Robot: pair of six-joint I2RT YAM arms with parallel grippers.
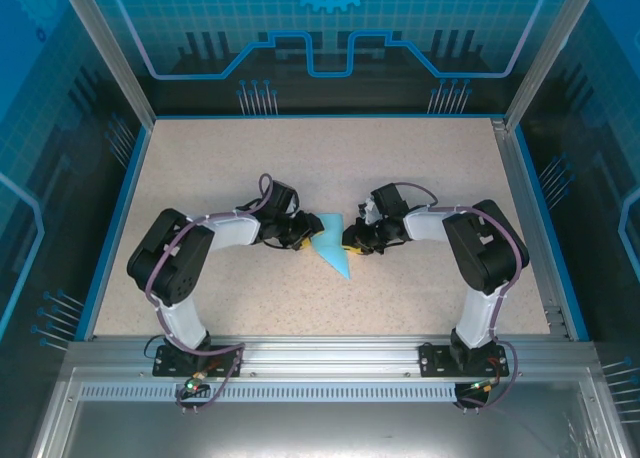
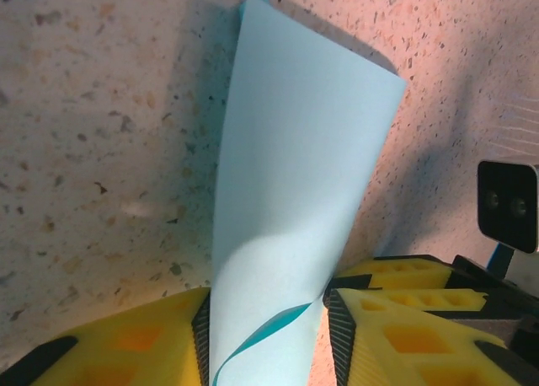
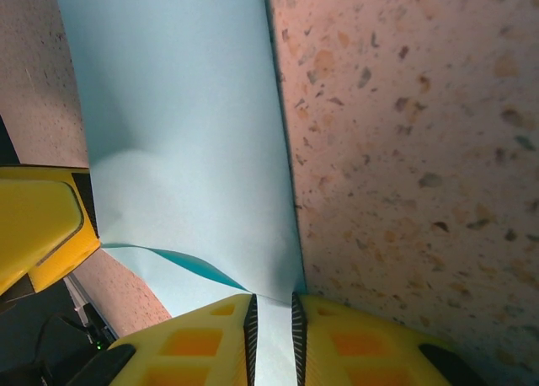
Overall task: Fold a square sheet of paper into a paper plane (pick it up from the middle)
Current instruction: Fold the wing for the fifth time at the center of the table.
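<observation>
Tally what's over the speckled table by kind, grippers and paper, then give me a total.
yellow-fingered robot grippers: 2 (left, right)
folded light-blue paper sheet: 1
Total: 3

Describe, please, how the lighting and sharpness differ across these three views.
Top external: even light, sharp, no harsh shadows. Left wrist: the paper throws dark shadows onto the table on both sides, with a warm orange cast at top right. Right wrist: the table's speckles look soft.

Between left gripper (image 2: pixel 268 318) fingers (image 2: pixel 126 344): folded cyan sheet (image 2: pixel 295 167), filling the gap, running ahead past the tips over speckled table (image 2: pixel 93 150); pinch unclear.
</observation>
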